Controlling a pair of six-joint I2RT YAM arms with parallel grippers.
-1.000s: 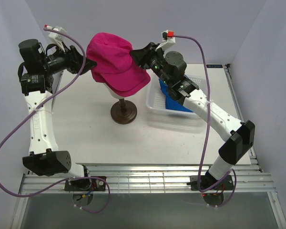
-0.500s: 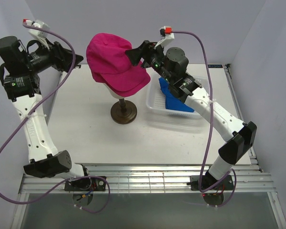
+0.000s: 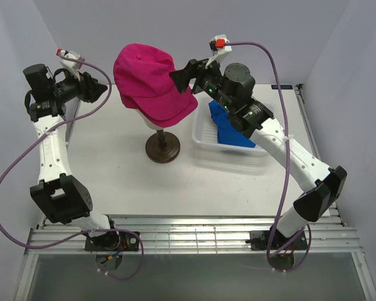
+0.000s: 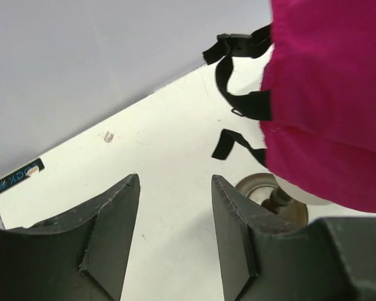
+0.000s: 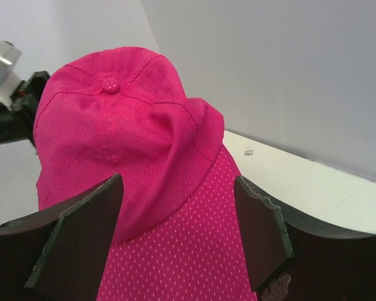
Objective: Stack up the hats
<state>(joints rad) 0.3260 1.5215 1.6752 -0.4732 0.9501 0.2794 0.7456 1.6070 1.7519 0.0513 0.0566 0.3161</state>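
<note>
Two magenta hats (image 3: 151,80) sit stacked on the cream mannequin head, one brim over the other. A blue hat (image 3: 230,130) lies in the white basket (image 3: 233,150). My left gripper (image 3: 104,91) hangs open left of the stack, apart from it. In the left wrist view the left gripper (image 4: 175,188) has only bare table between its fingers; the pink fabric (image 4: 332,94) and black straps (image 4: 238,69) are to the upper right. My right gripper (image 3: 177,74) is open at the stack's right side. In the right wrist view the right gripper (image 5: 177,182) holds nothing, and the pink hat (image 5: 131,125) lies just beyond it.
The mannequin head stands on a dark round stand (image 3: 162,148) mid-table. The basket sits right of the stand. White walls close in at the back and on both sides. The stand base (image 4: 271,193) shows under the hats in the left wrist view.
My right gripper has opened and let go of the pink hat's right edge. My left gripper drew away from the hat to the left, then came partway back, its jaws a little narrower.
</note>
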